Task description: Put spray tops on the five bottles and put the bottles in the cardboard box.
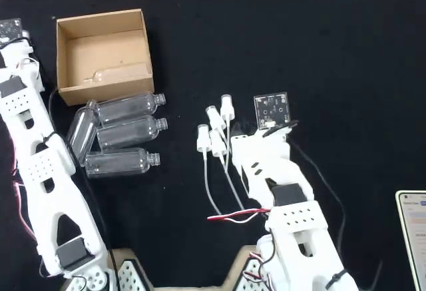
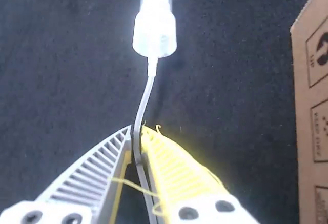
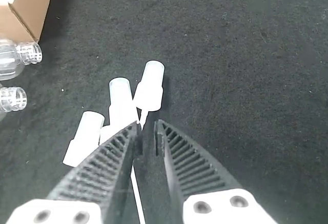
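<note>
The cardboard box (image 1: 101, 54) stands at the back left with one clear bottle (image 1: 118, 74) lying inside. Several uncapped bottles (image 1: 130, 132) lie on their sides just in front of it. My left gripper (image 2: 136, 131) is shut on the thin tube of a white spray top (image 2: 155, 19), held over the black table beside the box wall (image 2: 312, 106). Several loose spray tops (image 1: 214, 126) lie mid-table. My right gripper (image 3: 147, 125) hovers low over them, slightly open, with the tube of one spray top (image 3: 149, 84) running into the gap between its fingers.
The left arm (image 1: 40, 164) stretches along the table's left edge up past the box. Open bottle necks (image 3: 21, 55) point toward the spray tops. A phone or tablet (image 1: 413, 234) lies at the right edge. The black cloth to the right and at the back is bare.
</note>
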